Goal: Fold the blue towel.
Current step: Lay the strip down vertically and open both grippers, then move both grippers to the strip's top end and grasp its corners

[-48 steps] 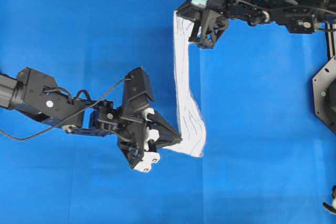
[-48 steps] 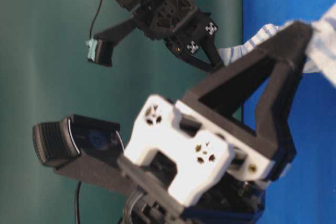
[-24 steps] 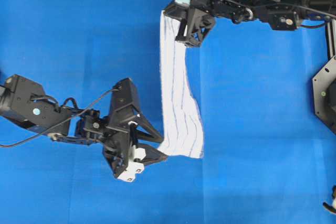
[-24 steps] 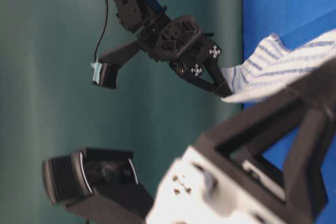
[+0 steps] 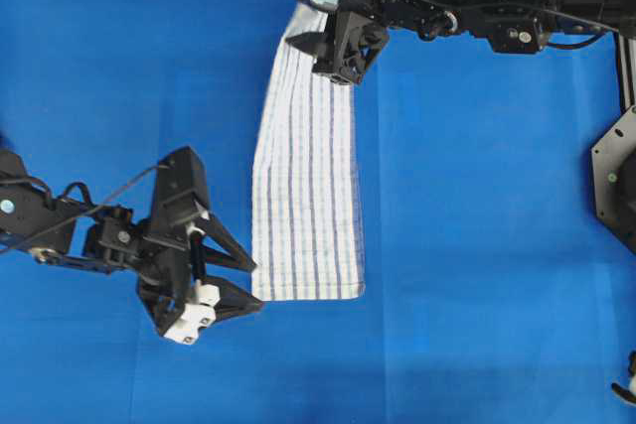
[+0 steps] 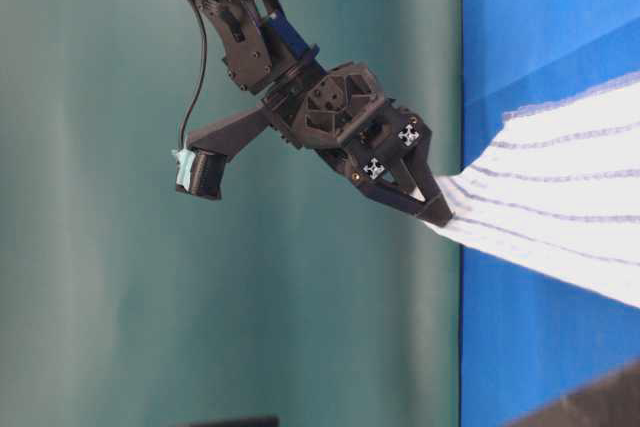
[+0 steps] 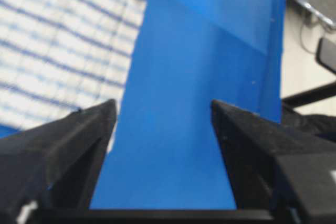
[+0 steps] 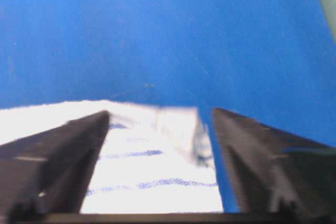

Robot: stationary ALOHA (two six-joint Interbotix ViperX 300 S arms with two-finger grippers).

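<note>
The blue towel (image 5: 306, 166) is a white cloth with thin blue stripes. Its near part lies flat on the blue table covering (image 5: 477, 245), while its far end is still raised and bunched at my right gripper; the towel also shows as a pale striped sheet (image 6: 565, 217) in the table-level view. My left gripper (image 5: 256, 286) is open just left of the towel's near left corner, with only bare blue covering between its fingers (image 7: 84, 129); that towel corner (image 7: 58, 51) shows at upper left. My right gripper (image 5: 320, 59) stands open over the towel's far end, and the cloth (image 8: 152, 171) lies loose between its spread fingers (image 8: 68, 145).
A black metal fixture (image 5: 618, 176) sits at the right edge of the overhead view. In the table-level view a grey-green backdrop (image 6: 150, 297) lies behind the right arm (image 6: 330, 117).
Both grippers have opened and let go of the towel. The towel, hanging twisted between them before, now has its near part spread flat, while its far end is still up and bunched at the right gripper. The left arm has drawn back to the left; the right shifted left.
</note>
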